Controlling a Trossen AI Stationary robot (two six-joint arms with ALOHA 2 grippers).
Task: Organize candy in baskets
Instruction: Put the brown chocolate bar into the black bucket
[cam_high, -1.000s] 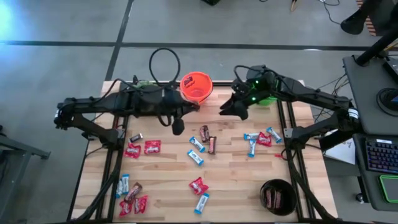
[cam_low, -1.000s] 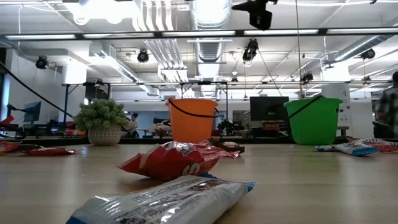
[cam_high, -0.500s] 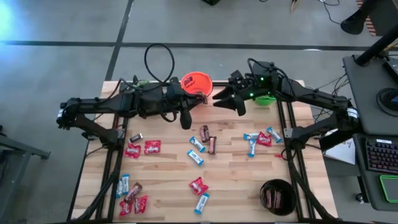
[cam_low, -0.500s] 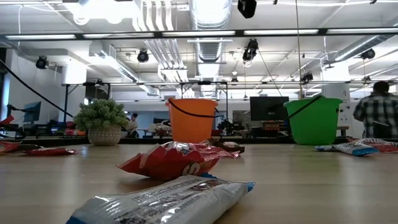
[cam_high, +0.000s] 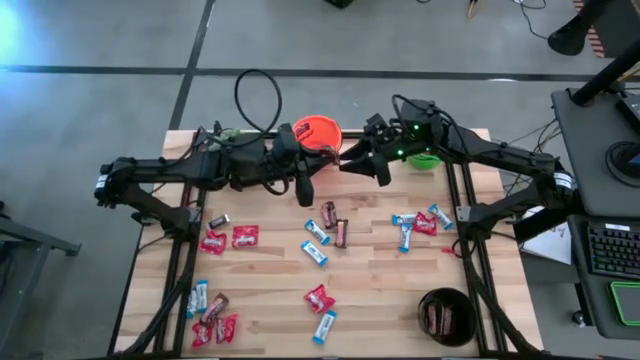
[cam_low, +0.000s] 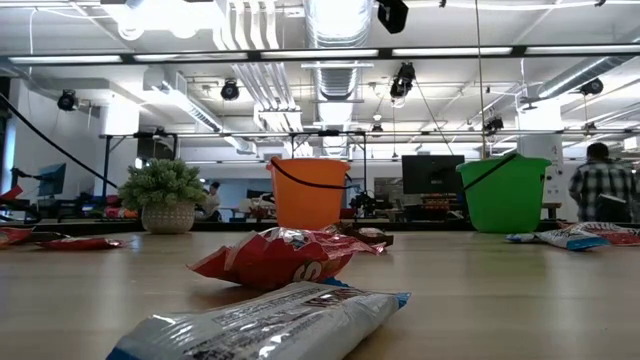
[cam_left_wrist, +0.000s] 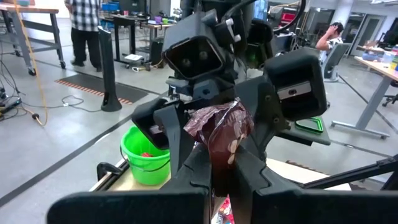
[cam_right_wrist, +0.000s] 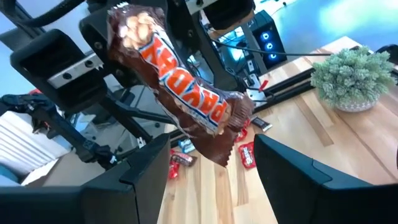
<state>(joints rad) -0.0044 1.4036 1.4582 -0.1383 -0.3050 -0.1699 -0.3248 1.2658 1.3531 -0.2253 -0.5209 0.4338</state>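
My left gripper is shut on a dark brown candy bar, high above the table near the orange basket. My right gripper faces it and stands open; its fingers are on either side of the bar's free end and do not touch it. The green basket sits at the far right, partly under the right arm. The black basket holds brown bars at the near right. Red, blue-and-white and brown candy lies scattered on the table. My left gripper pinches one end of the brown bar between its two fingers. The fingers lie about level and point toward the table's right side. The bar sticks out ahead of the fingers, lifted clear of the table, its other end between the right gripper's open fingers.
A small potted plant stands at the far left of the table. Candy clusters lie at the near left, the left and the right. A person stands in the room beyond the table.
Both grippers have tipped up from slanting down to about level and have drawn toward each other above the table by the orange basket. The left gripper has kept hold of the brown bar, whose free end now stands between the right gripper's open fingers.
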